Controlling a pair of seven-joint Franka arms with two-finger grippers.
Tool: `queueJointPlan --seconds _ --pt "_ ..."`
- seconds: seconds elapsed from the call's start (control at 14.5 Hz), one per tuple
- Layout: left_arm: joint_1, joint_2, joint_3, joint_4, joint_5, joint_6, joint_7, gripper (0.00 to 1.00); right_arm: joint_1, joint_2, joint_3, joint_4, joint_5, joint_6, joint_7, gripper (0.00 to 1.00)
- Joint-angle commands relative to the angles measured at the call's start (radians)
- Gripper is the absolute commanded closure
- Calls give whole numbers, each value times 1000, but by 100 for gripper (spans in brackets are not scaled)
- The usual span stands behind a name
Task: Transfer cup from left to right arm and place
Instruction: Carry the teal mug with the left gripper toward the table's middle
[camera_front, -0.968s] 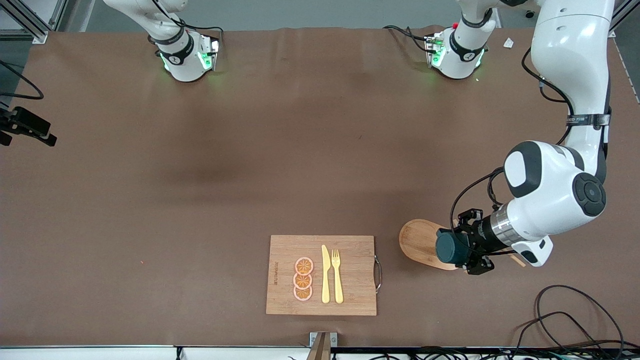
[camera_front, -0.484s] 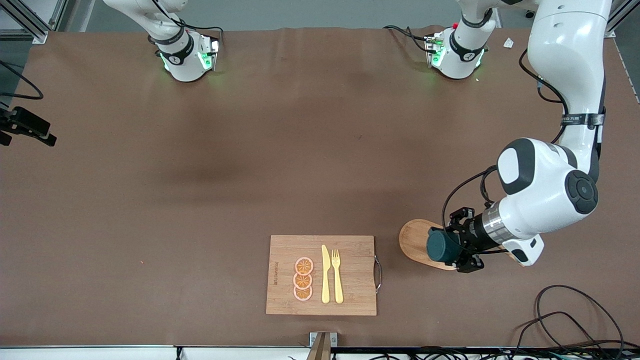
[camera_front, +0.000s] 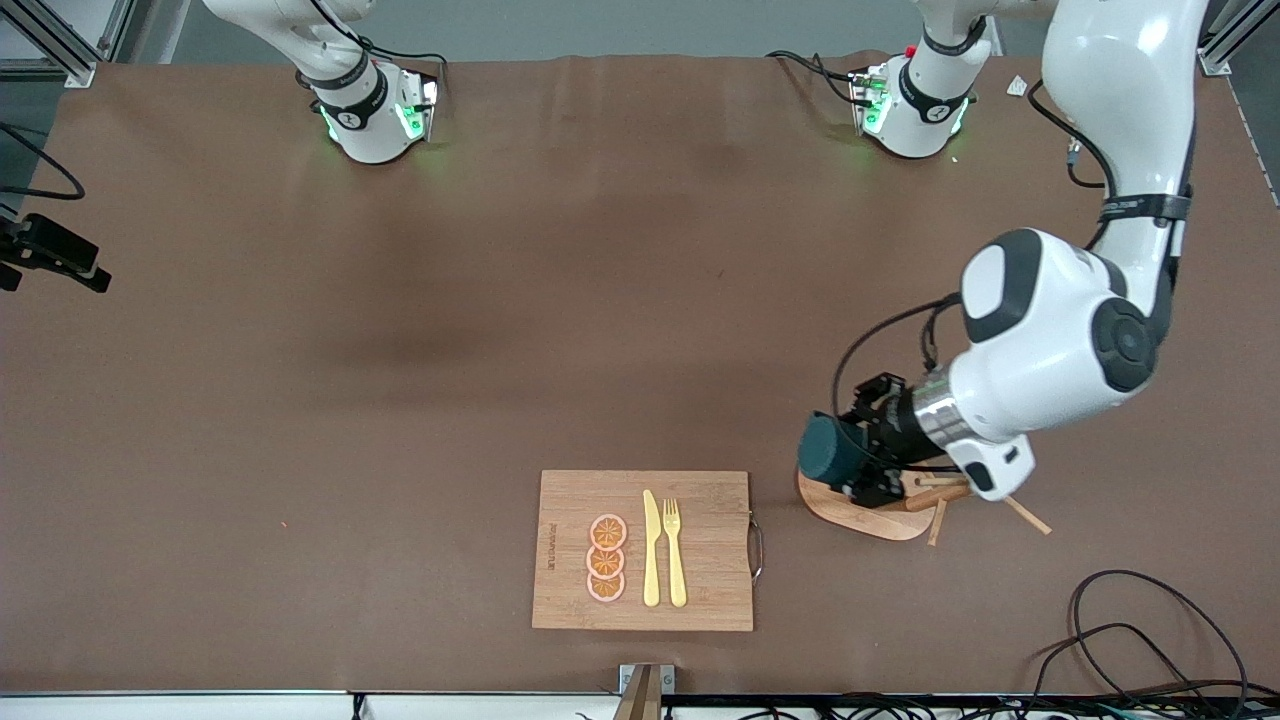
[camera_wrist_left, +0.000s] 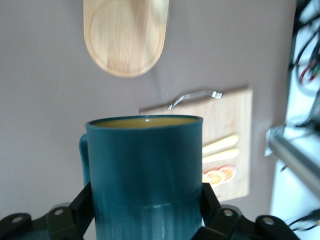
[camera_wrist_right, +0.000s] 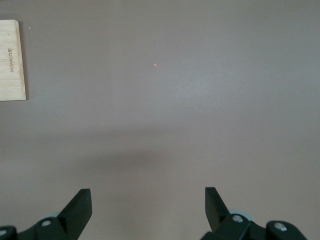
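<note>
- The cup (camera_front: 826, 449), dark teal with a tan-yellow inside, is held up in the air by the left claw (camera_front: 860, 462), over the edge of the wooden mug tree's base (camera_front: 865, 512) toward the left arm's end of the table (camera_front: 400, 330).
- In the left wrist view the left claw (camera_wrist_left: 145, 210) is closed on the cup (camera_wrist_left: 145, 170), one finger on each side of the lower body; the loop handle sticks out at one side and the mouth points away from the wrist.
- Nothing can be seen inside the cup.
- The right claw (camera_wrist_right: 147, 205) hangs wide open and empty over bare table, with the corner of a cutting board (camera_wrist_right: 11, 60) in its view; that arm waits.
- The cutting board (camera_front: 642, 550) carries three orange slices (camera_front: 606, 558), a yellow knife (camera_front: 651, 548) and a fork (camera_front: 674, 550).
- Risk: the two claws are well apart, so the handover needs a long carry; a grip this low on a smooth body could let the cup tilt or slip.
- Risk: the mug tree's pegs (camera_front: 935, 495) lie just beside the wrist, and a low swing could knock them.
</note>
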Motion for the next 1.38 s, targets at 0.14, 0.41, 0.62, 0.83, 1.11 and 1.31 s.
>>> queueJointPlan --seconds 0.14,0.41,0.62,0.83,1.11,1.31 --pt "-214 61 19 24 172 43 6 41 6 -30 -14 -28 3 4 10 0" --pt "-415 156 37 20 462 104 -20 42 -17 -29 -11 -25 4 1 10 0" --pt "-538 219 54 18 764 106 -107 42 -11 -29 -11 -23 1 1 9 0" --pt "-611 264 54 17 1049 113 -117 42 -15 -29 -11 -22 1 1 9 0" --pt "-674 339 52 15 1512 113 -349 45 -15 -29 -12 -22 1 -10 9 0" --pt "-720 405 54 14 1799 109 -526 44 -12 -29 -12 -22 1 -5 12 0"
